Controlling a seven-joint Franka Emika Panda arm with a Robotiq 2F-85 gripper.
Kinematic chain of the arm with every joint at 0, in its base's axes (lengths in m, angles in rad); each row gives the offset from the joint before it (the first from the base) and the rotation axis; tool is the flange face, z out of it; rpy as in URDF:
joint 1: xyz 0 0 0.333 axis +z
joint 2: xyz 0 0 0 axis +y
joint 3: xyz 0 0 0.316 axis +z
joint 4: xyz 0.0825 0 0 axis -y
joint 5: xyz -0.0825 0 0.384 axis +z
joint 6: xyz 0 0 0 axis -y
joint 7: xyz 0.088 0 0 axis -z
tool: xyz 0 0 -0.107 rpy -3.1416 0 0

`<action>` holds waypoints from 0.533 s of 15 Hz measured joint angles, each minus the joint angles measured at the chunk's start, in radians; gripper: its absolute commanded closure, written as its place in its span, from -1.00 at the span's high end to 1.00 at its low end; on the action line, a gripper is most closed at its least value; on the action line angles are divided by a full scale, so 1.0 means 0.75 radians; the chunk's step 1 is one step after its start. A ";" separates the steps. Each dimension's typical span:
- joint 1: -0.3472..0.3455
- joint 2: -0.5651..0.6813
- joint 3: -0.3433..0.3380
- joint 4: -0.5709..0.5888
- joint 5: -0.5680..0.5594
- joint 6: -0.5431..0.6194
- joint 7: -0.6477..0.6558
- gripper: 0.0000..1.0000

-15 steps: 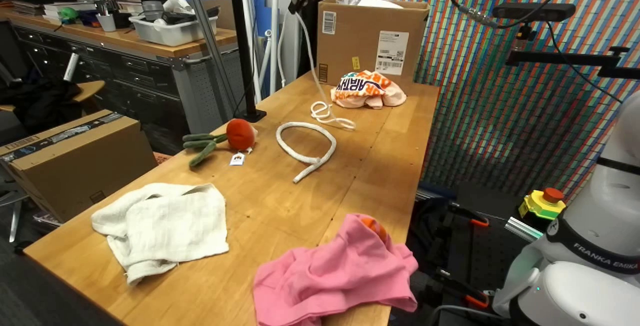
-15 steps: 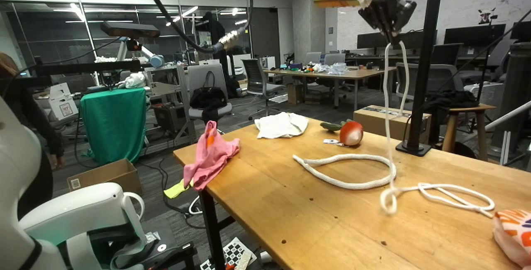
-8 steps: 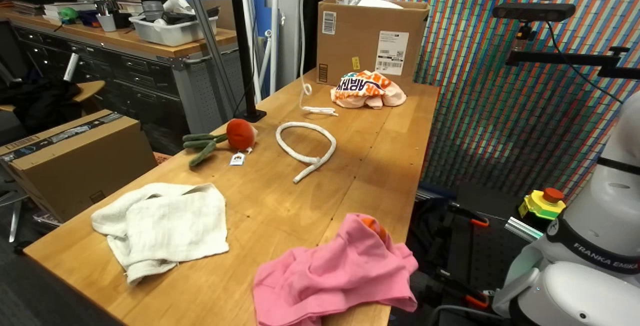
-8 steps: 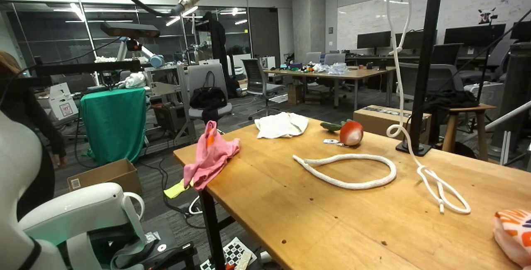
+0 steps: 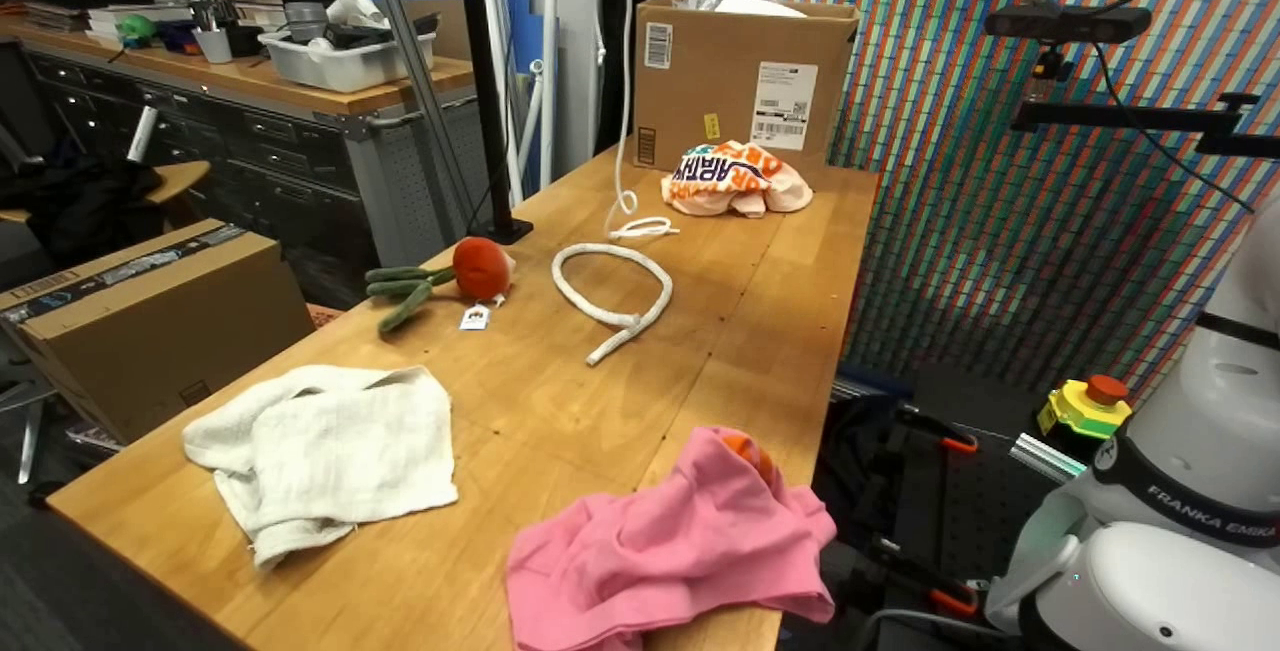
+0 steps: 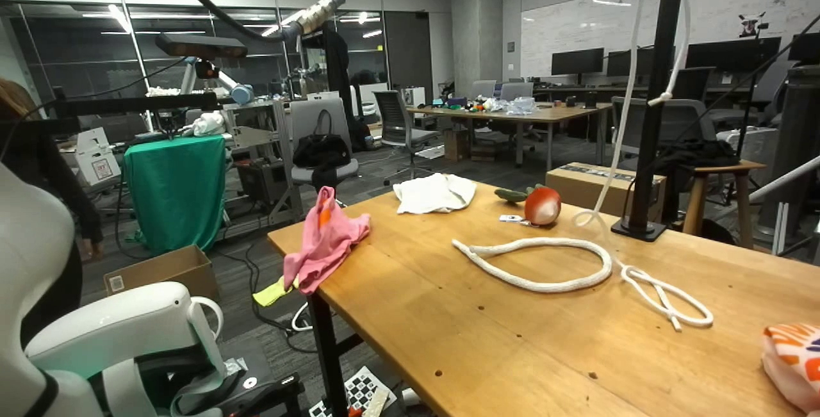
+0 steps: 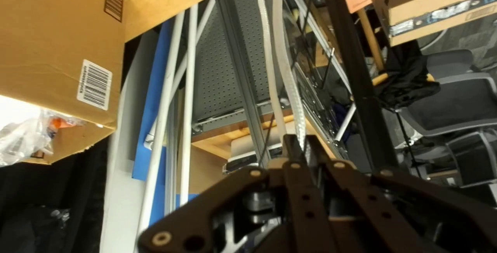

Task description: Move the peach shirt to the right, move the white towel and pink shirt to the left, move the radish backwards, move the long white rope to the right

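Above the right side of the honey-brown wooden table (image 6: 512, 366), held the long white braided rope (image 6: 624, 109) clamped in the black metal gripper (image 7: 304, 146); if swung wide, risked snagging it on the tall black metal post (image 6: 646, 161).

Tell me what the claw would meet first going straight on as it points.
Past the long white rope the claw grips, probably the grey-sided workbench behind it in the wrist view, though depth is unclear.
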 measured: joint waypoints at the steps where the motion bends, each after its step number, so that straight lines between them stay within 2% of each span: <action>1: -0.015 0.019 -0.006 -0.006 -0.029 0.000 0.015 -0.83; 8: -0.080 0.112 -0.100 -0.045 -0.139 0.004 0.122 -0.81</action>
